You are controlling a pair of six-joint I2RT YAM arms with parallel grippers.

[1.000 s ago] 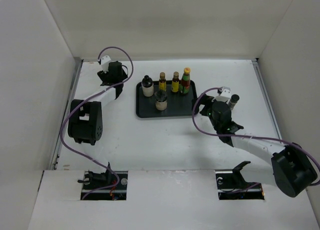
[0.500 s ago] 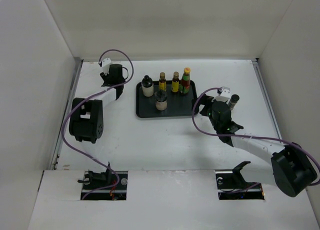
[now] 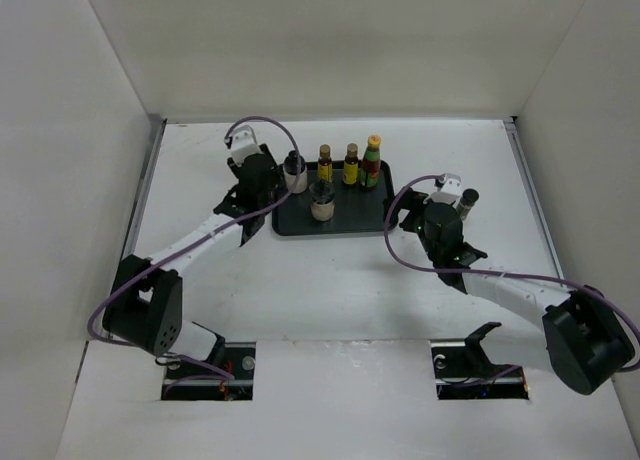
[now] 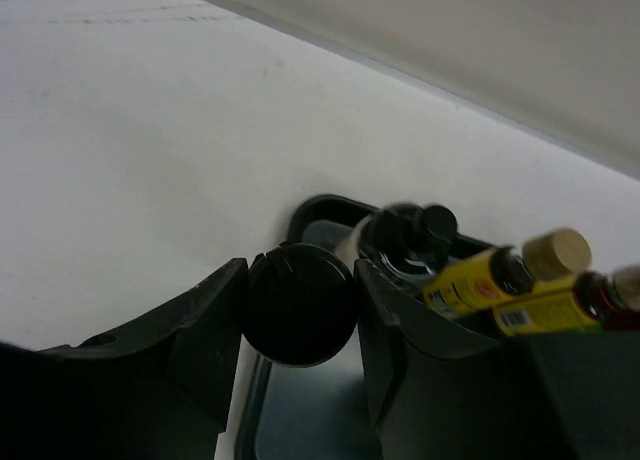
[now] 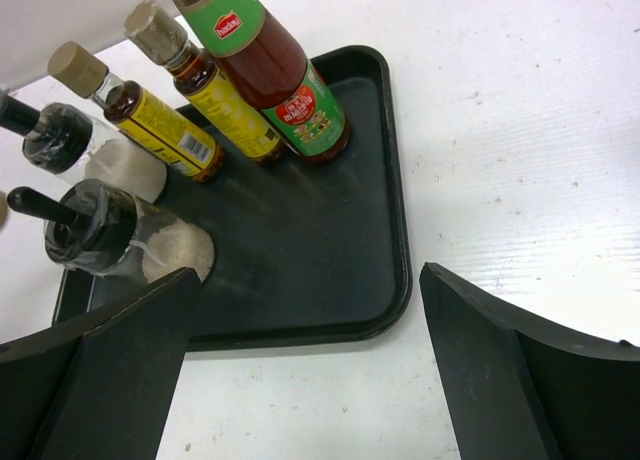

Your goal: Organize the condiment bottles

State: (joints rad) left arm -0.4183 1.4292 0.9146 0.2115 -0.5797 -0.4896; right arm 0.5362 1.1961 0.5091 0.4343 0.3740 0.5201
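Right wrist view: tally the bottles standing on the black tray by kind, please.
Slim yellow-labelled bottles with beige caps: 2
Red sauce bottle with a green label: 1
Clear black-capped jars of pale powder: 2
Total on the black rectangular tray: 5

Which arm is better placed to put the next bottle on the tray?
Left: the left gripper grips a dark shaker at the tray's left edge; the right gripper is open, holding nothing.

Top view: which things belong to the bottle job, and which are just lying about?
Job: black tray, red bottle, two yellow-labelled bottles, white black-capped bottle, shaker, lone dark-capped jar, black-topped jar between left fingers.
Just there: purple cables.
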